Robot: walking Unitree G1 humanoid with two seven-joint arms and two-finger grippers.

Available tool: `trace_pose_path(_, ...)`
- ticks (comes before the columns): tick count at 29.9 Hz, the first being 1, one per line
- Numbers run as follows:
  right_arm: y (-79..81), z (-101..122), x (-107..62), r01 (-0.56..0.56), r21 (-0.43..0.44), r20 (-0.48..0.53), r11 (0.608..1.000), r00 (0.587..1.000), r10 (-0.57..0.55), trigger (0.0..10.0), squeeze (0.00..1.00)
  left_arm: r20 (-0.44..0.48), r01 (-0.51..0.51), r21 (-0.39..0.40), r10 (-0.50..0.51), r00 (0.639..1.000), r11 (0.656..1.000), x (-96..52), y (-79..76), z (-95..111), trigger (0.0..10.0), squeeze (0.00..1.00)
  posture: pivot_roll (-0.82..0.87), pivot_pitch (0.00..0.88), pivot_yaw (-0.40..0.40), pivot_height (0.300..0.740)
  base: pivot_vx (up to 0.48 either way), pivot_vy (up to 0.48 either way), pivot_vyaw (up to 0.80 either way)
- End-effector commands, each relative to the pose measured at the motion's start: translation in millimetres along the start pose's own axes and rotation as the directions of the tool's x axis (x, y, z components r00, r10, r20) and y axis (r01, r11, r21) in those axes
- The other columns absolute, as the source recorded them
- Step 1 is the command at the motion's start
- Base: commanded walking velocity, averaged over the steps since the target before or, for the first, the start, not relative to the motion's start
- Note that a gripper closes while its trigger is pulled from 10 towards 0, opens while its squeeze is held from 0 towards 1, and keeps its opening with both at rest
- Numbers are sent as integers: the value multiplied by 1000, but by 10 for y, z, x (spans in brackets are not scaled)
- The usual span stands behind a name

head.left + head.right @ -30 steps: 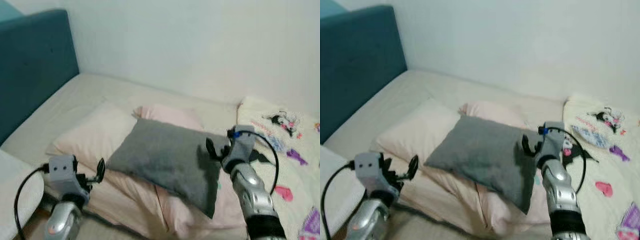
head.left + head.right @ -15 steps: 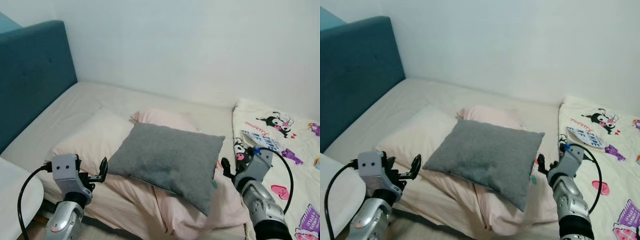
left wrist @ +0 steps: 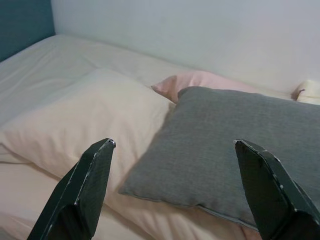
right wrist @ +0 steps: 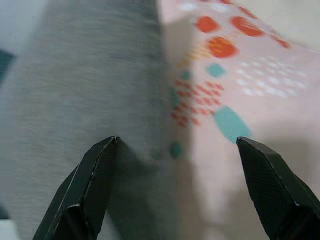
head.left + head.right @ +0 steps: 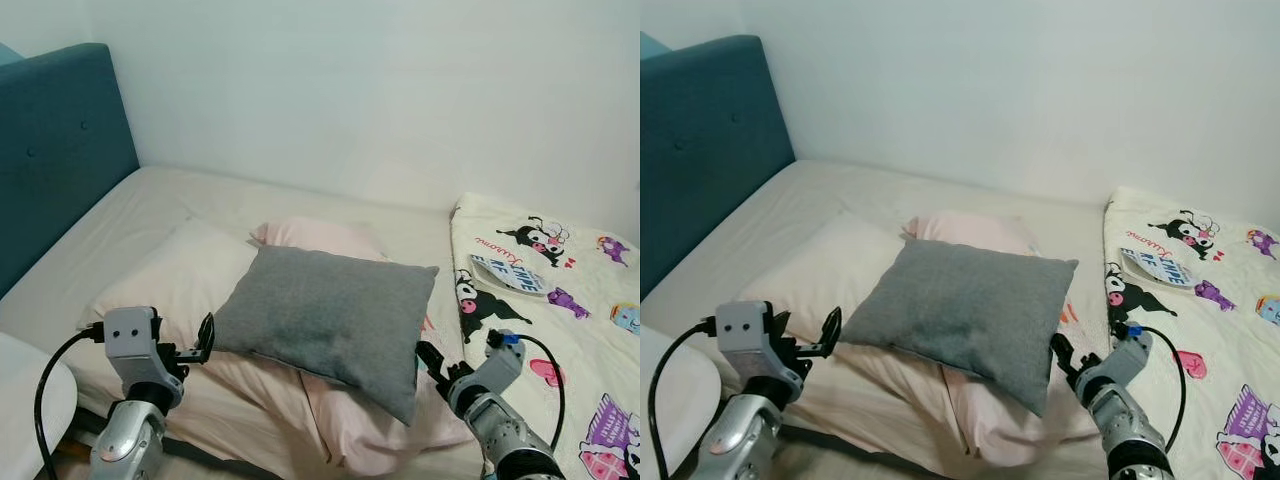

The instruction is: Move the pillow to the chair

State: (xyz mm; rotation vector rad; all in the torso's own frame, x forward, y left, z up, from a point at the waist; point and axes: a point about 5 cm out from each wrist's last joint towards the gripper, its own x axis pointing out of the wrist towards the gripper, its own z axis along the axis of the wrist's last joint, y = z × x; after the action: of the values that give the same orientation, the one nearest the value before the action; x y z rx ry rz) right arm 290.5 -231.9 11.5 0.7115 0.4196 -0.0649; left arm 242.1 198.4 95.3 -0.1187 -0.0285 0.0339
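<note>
Gray pillow [image 5: 328, 322] is flanked by both grippers, fingers spread. Left gripper [image 5: 203, 339] is set just off its left corner, right gripper [image 5: 430, 360] at its right lower edge. Underneath, passage is blocked by the cream pillow [image 5: 175, 280] and pink pillow [image 5: 345, 400], pressed against it. Open sheet [image 5: 240, 195] is left behind toward the wall. The right side is crowded by a printed blanket [image 5: 560, 290]; the far left is closed by the blue headboard [image 5: 55, 150].

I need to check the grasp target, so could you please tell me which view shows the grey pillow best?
The left eye view: the whole grey pillow lies in outline on the pink pillows, between both grippers. The right eye view matches it. The left wrist view cuts its far end; the right wrist view gives a blurred edge.
</note>
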Motion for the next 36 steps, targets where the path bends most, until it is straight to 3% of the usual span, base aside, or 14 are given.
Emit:
trace_pose_path(1, 29, -59, 7, -51, 23, -16, 998, 999, 51, 10000, 0, -13, 0, 24, 1, 1000, 1000, -40, 42, -12, 10000, 0, -13, 0, -72, 740, 0, 0, 0)
trace_pose_path(7, 76, -103, 13, -118, 52, -25, 992, 993, 119, 10000, 0, -15, 0, 38, 1, 1000, 999, -73, 73, 5, 10000, 0, -7, 0, -66, 740, 0, 0, 0)
trace_pose_path(9, 174, -151, 48, -189, 99, -35, 977, 980, 193, 10000, 0, -29, -3, 52, 4, 1000, 999, -111, 128, 15, 10000, 0, 2, 0, -56, 740, 0, 0, 0)
trace_pose_path(19, 241, -201, 109, -139, 139, -29, 981, 989, 144, 10000, 0, -40, -6, 90, 10, 999, 996, -195, 221, 68, 10000, 0, 39, 0, -43, 740, 0, 0, 0)
trace_pose_path(20, 275, -187, 124, -153, 144, -23, 978, 987, 158, 4510, 0, -40, -7, 93, 11, 999, 996, -199, 230, 75, 10000, 0, 51, 0, -38, 740, 0, 0, 0)
trace_pose_path(21, 319, -174, 145, -166, 148, -20, 975, 985, 171, 0, 0, -40, -8, 97, 12, 999, 995, -200, 236, 84, 10000, 0, 53, 0, -36, 740, 0, 0, 0)
trace_pose_path(30, 461, -76, 218, -196, 145, 14, 970, 980, 196, 0, 0, -40, -11, 107, 15, 999, 994, -195, 248, 123, 10000, 0, 57, 0, -35, 740, 0, 0, 0)
trace_pose_path(36, 454, -17, 214, -217, 45, 7, 975, 976, 217, 0, 0, -29, -14, 103, 17, 999, 995, -167, 219, 140, 10000, 0, 49, 0, -45, 740, 0, 0, 0)
